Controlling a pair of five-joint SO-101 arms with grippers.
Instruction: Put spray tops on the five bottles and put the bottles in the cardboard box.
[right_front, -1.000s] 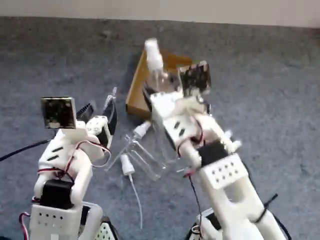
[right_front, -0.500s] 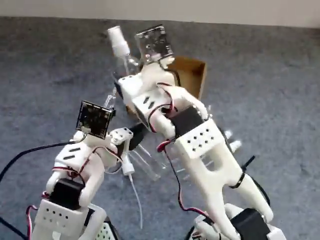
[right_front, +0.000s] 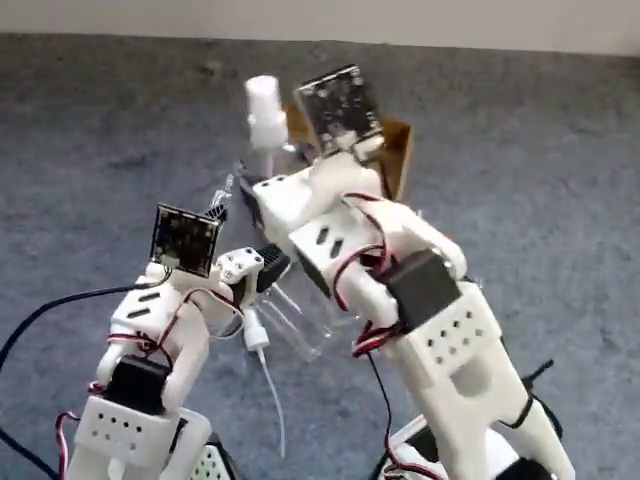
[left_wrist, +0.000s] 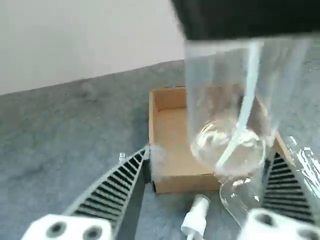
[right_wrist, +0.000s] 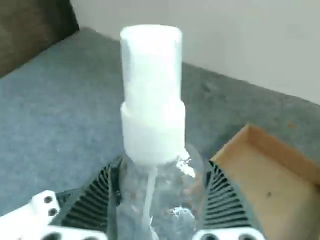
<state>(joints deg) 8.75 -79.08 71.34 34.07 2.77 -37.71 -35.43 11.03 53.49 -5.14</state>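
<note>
Bottle (right_wrist: 150, 215) with spray top (right_wrist: 151, 95) clamped by right pincer (right_wrist: 162, 180); left pincer (left_wrist: 209, 155) spread wide. Judged light, slick, rigid; body grip advised.

The right arm (right_front: 400, 275) is hanging over the near side of the cardboard box (right_front: 398, 150), bottle (right_wrist: 160, 195) raised beside it; loose bottles (right_front: 300, 330) are cluttering the carpet (right_front: 560, 200) between both arms.

White arms (right_front: 450, 345) carry black motors (right_front: 420, 285), red cables (right_front: 372, 338).
</note>
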